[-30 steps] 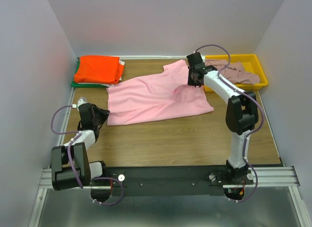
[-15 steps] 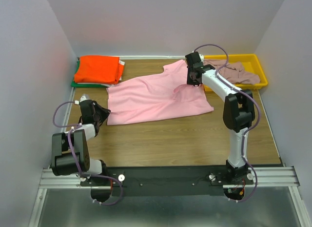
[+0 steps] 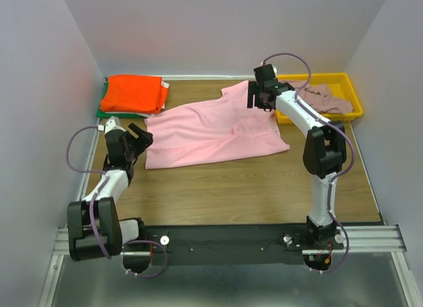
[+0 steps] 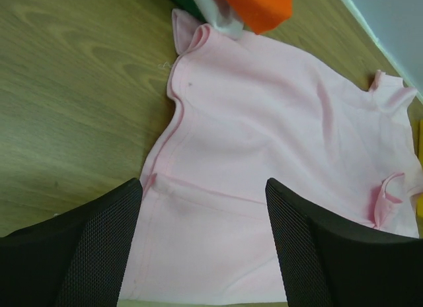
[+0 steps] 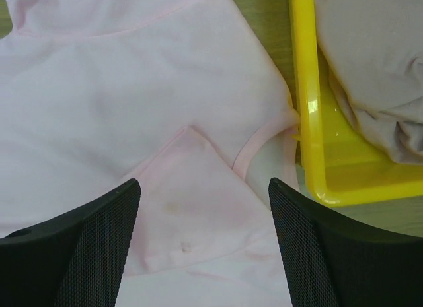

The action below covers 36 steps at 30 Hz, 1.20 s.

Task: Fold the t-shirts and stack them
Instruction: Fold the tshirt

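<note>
By pink t-shirt (image 3: pixel 211 130) — left end effector (image 3: pixel 139 138), right end effector (image 3: pixel 258 98) spread.

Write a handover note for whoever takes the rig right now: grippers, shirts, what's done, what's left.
Left gripper: open, empty, over the pink shirt at its left edge.
Right gripper: open, empty, over the pink shirt's neckline, beside the tray.
Pink shirt: on the table, partly folded, near side turned in over the body.
Mauve shirt: crumpled in the tray, far right.
Done: orange shirt lies folded on the green shirt, far-left corner.
Left: finish folding the pink shirt and stack it, then the mauve shirt.
</note>
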Available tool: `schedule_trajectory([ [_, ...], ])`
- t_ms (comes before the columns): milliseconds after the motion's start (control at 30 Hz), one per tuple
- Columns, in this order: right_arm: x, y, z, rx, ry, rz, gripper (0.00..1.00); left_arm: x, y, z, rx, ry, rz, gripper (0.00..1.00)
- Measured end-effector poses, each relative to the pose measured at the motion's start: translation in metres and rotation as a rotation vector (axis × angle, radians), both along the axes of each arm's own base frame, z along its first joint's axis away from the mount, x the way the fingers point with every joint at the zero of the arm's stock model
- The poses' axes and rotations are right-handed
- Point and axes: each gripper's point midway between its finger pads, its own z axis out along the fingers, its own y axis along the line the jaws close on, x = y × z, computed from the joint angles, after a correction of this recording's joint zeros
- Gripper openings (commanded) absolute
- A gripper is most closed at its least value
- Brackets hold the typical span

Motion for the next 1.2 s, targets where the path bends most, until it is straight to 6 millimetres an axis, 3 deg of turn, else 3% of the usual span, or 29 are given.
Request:
schedule_trajectory([
  [167, -0.037, 0.004, 0.004, 0.063, 0.044, 0.061, 0.84, -0.003, -0.021, 0.038, 0.075, -0.106, -0.041, 0.82],
  [333, -0.075, 0.022, -0.004, 0.159, 0.088, 0.142, 0.84, -0.007, -0.054, 0.05, 0.106, -0.144, -0.115, 0.82],
  [533, -0.108, 0.035, -0.052, 0.216, 0.195, 0.188, 0.84, -0.005, -0.076, 0.034, 0.106, -0.117, -0.177, 0.82],
  [733, -0.115, 0.035, -0.074, 0.228, 0.211, 0.191, 0.84, -0.001, -0.1, -0.002, 0.095, -0.056, -0.249, 0.82],
  [900, -0.126, 0.031, -0.092, 0.233, 0.235, 0.179, 0.84, -0.004, -0.103, -0.035, 0.091, 0.028, -0.27, 0.81],
  [1100, -0.136, 0.028, -0.093, 0.256, 0.203, 0.169, 0.83, -0.006, -0.103, -0.038, 0.091, 0.041, -0.273, 0.8],
  [1200, -0.151, 0.022, -0.094, 0.264, 0.205, 0.159, 0.83, -0.01, -0.105, -0.037, 0.091, 0.053, -0.278, 0.8],
])
